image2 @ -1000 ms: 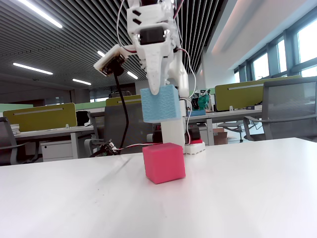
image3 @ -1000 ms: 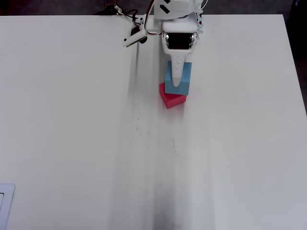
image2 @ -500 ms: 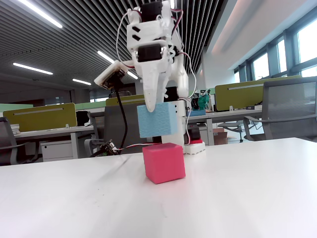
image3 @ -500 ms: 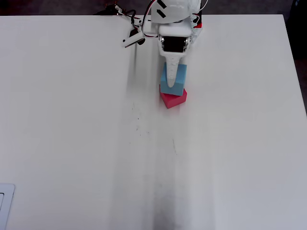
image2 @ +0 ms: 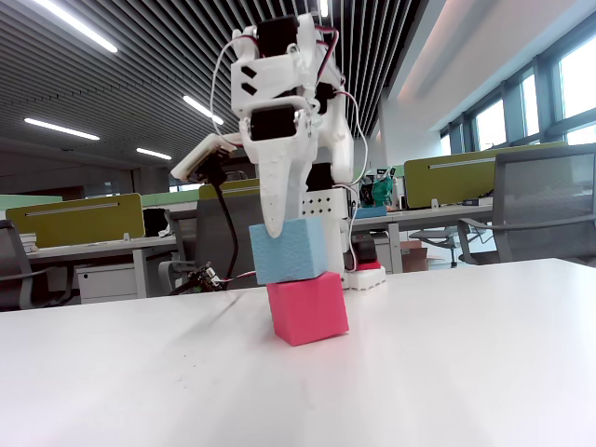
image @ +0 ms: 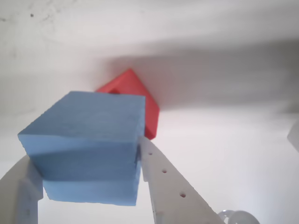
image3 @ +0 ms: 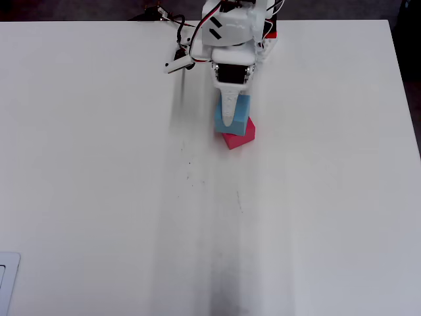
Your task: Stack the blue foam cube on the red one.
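Broadly, the white table (image3: 99, 164) carried everything, a smooth matte sheet with faint grey streaks, and the white plastic arm (image2: 279, 102) rose from its far edge. The gripper (image2: 277, 228) was clamped on the blue foam cube (image2: 289, 250), one finger (image: 173, 182) pressed flat against the cube's side in the wrist view. That cube hung just above the red one (image2: 308, 305), apparently touching or nearly touching its top, and sat shifted toward the left of it in the fixed view. From overhead, the blue cube (image3: 233, 115) covered most of the red one (image3: 241, 137), whose near corner and edges poked out, the two turned at different angles.

To finish well, the arm would probably need to nudge the blue cube rightward over the red one's centre, settle it flat, then release gently, since light foam could tip or cling to a finger.

Both cubes looked matte and sharp-edged; the blue showed fine pitting.
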You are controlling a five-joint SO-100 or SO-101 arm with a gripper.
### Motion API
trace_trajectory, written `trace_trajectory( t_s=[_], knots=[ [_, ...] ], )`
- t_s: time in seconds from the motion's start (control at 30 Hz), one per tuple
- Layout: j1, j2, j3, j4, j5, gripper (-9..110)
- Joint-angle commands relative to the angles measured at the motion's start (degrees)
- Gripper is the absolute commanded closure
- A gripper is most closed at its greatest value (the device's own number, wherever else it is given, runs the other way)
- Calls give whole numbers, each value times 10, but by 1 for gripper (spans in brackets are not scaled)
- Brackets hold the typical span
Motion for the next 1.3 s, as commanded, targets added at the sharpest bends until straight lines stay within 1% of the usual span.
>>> trace_trajectory(
  t_s=[0.0, 0.17, 0.33, 0.5, 1.07, 1.27],
  knots=[
    [5, -6, 5, -9, -3, 82],
    [6, -9, 0, -1, -3, 79],
    [6, -6, -17, 17, 3, 75],
    [5, 3, -34, 18, 3, 73],
    [-17, 98, -97, 105, 3, 73],
    [-34, 178, -128, 125, 3, 77]
  ],
)
